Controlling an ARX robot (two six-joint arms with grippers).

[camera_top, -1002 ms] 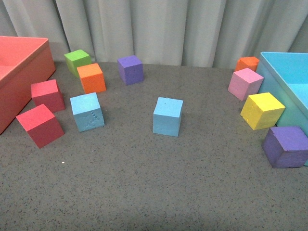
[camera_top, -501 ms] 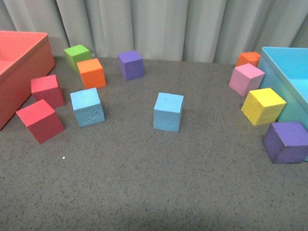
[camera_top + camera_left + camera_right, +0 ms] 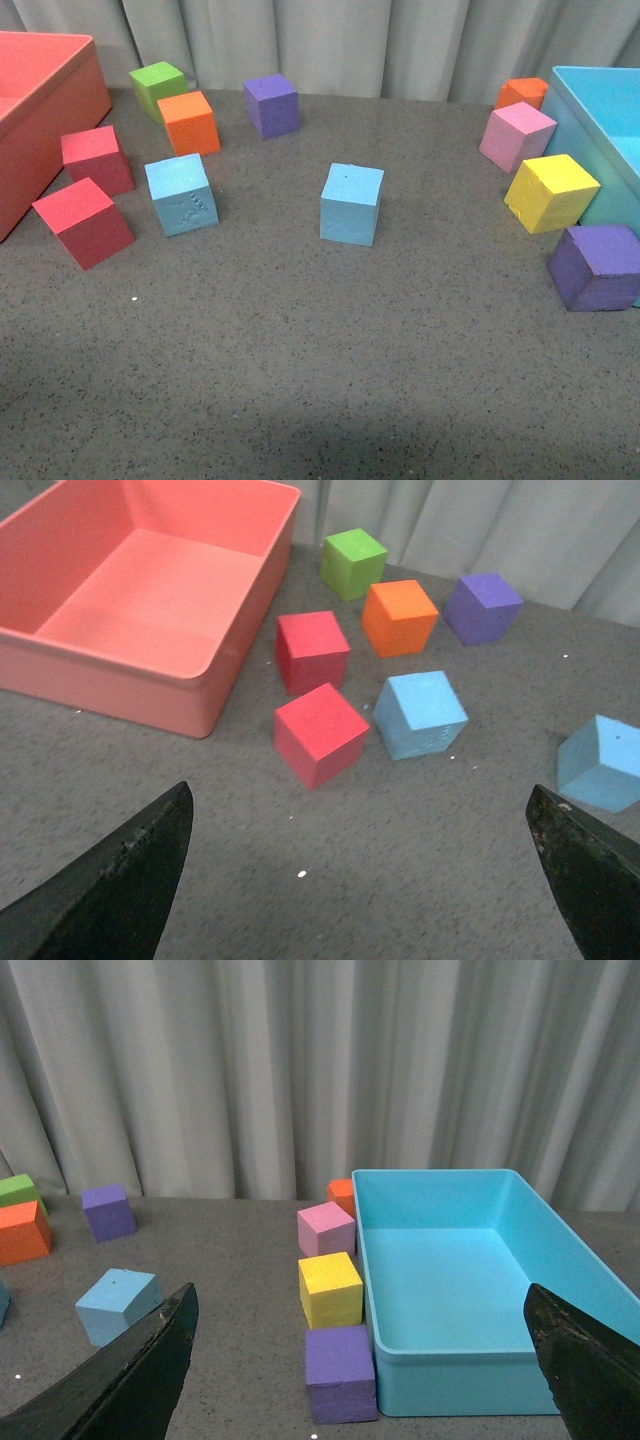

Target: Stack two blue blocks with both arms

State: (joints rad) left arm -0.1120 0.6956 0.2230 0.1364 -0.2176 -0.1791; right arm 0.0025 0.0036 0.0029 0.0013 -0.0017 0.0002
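Two sky-blue blocks sit apart on the grey table. The dented blue block (image 3: 181, 194) is at the left, next to two red cubes. The other blue block (image 3: 351, 204) stands alone in the middle. The left wrist view shows the dented block (image 3: 420, 714) and the other block (image 3: 601, 763) ahead of my left gripper (image 3: 358, 790), which is open and empty above bare table. My right gripper (image 3: 361, 1287) is open and empty; the middle blue block (image 3: 117, 1305) lies off to one side of it. Neither arm shows in the front view.
A red bin (image 3: 40, 110) stands at the far left and a light-blue bin (image 3: 600, 110) at the far right. Two red cubes (image 3: 84, 221), a green (image 3: 158, 85), orange (image 3: 190, 122) and purple cube (image 3: 271, 104) are at the back left. Pink (image 3: 516, 136), yellow (image 3: 551, 192) and purple (image 3: 595, 266) cubes line the blue bin.
The front view has shifted slightly, so all blocks sit a little higher in the picture. No block has moved on the table.
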